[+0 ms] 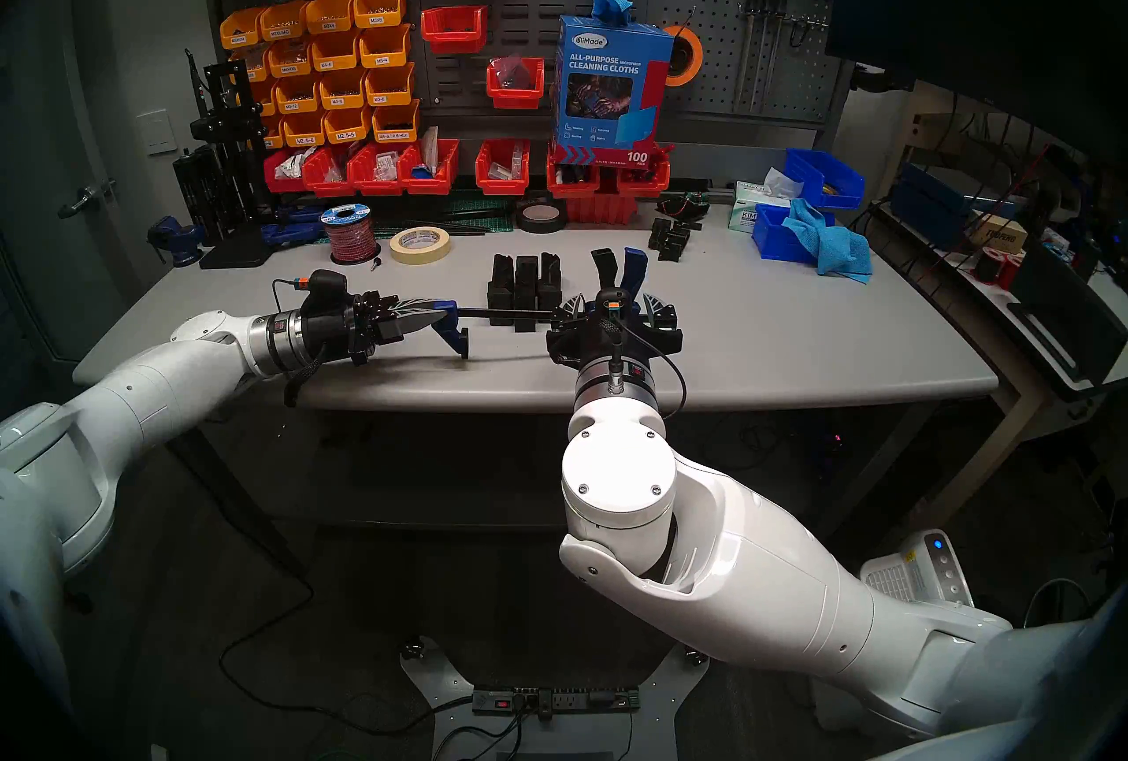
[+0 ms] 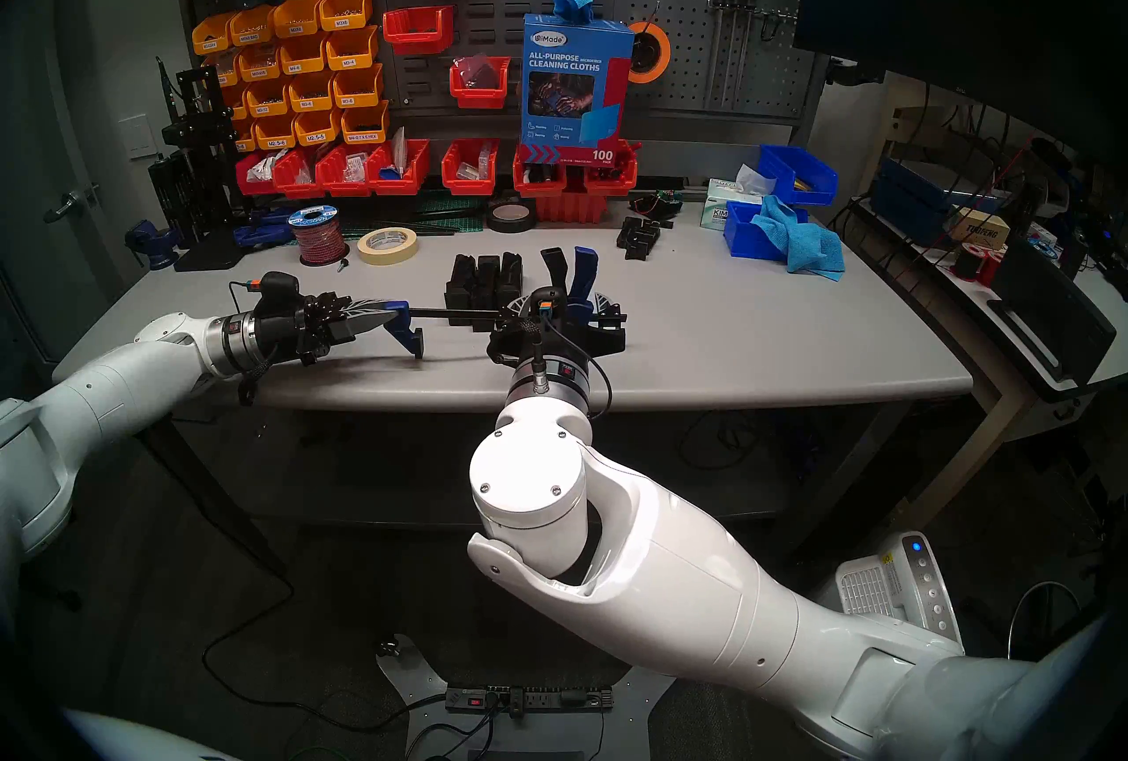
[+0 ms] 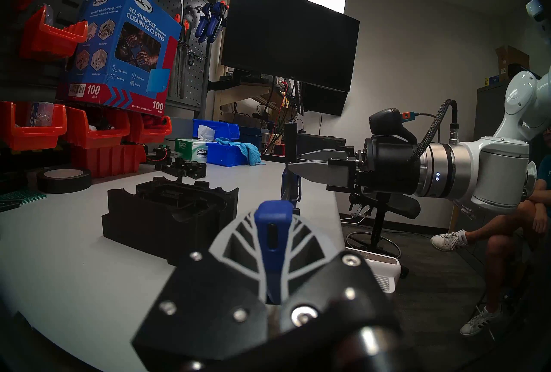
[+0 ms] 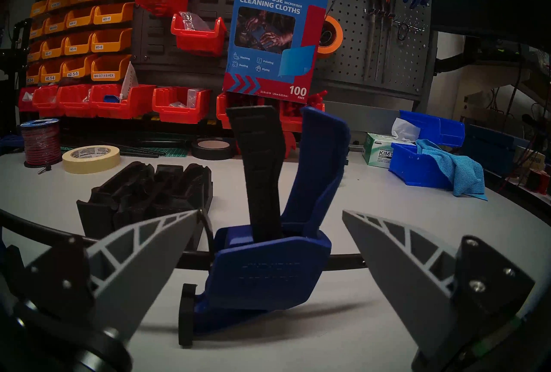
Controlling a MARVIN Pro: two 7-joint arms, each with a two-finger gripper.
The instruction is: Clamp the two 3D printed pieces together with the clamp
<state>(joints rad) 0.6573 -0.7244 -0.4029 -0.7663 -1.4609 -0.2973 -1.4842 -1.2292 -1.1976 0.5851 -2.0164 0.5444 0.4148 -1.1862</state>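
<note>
The blue bar clamp point(image 1: 451, 323) lies across the table in front of the two black 3D printed pieces point(image 1: 525, 286), with its thin black bar point(image 1: 506, 312) crossing their near side. My left gripper point(image 1: 436, 317) is shut on the blue fixed jaw at the bar's left end point(image 3: 272, 228). My right gripper point(image 4: 269, 211) is open, and its grey fingers point(image 4: 149, 243) stand apart on either side of the blue sliding body point(image 4: 268, 270). The black trigger and blue handle point(image 4: 316, 159) point up and away from me. The pieces point(image 4: 149, 195) stand just behind and left of the body.
Behind the pieces are a masking tape roll point(image 1: 420, 244), a red wire spool point(image 1: 351, 233) and a black tape roll point(image 1: 540, 216). A heap of small black parts point(image 1: 671, 238) and blue bins with a cloth point(image 1: 812, 235) sit back right. Red bins point(image 1: 427, 167) line the back.
</note>
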